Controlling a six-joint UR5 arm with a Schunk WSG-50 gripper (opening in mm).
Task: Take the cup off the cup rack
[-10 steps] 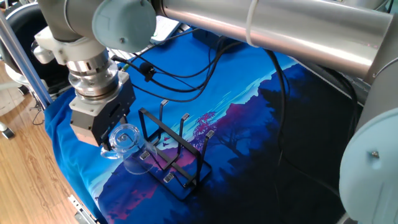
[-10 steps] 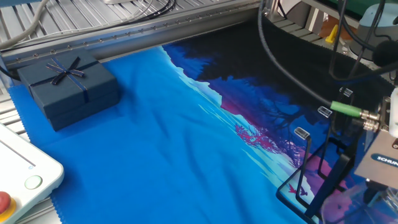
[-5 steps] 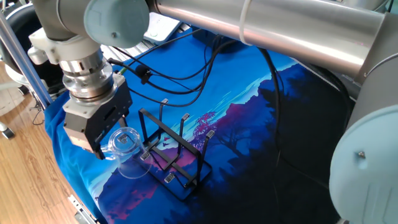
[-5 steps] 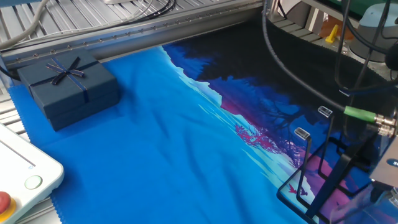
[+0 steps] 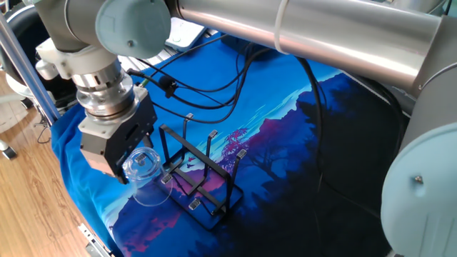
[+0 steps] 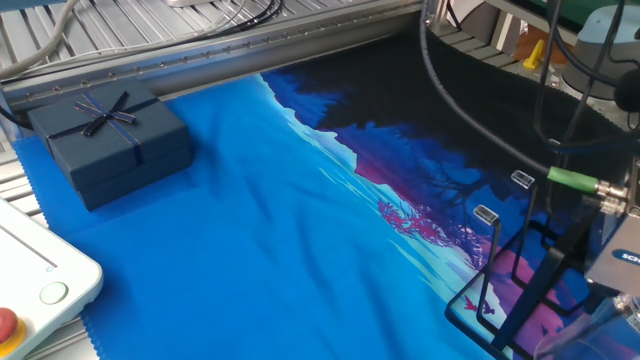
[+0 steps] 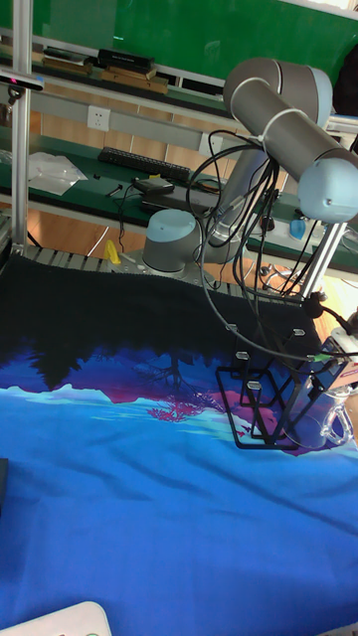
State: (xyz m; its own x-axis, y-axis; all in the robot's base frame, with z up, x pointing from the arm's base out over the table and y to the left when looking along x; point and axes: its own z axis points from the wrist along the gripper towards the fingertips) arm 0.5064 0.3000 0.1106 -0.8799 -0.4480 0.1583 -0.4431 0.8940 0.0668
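The cup [image 5: 145, 173] is a small clear mug at the left side of the black wire cup rack [image 5: 198, 178], close to the rack's near-left prongs. I cannot tell whether it still touches a prong. My gripper [image 5: 127, 170] comes down from above and left, its dark fingers shut on the cup's rim and wall on the handle side. In the other fixed view the gripper [image 6: 610, 290] is at the lower right edge over the faint cup [image 6: 612, 322], beside the rack [image 6: 497, 270]. The tall fixed view shows the rack [image 7: 261, 397], the cup [image 7: 334, 427] and the gripper [image 7: 323, 396] at the far right.
A blue printed cloth [image 6: 250, 250] covers the table. A dark blue gift box [image 6: 108, 135] sits far left, and a white button box [image 6: 30, 290] at the near-left corner. Black cables [image 5: 207, 78] trail behind the rack. The table edge [image 5: 89, 232] runs just left of the cup.
The gripper and the cup have shifted together, a little left and down, then slightly back toward the rack. The rack has stayed put.
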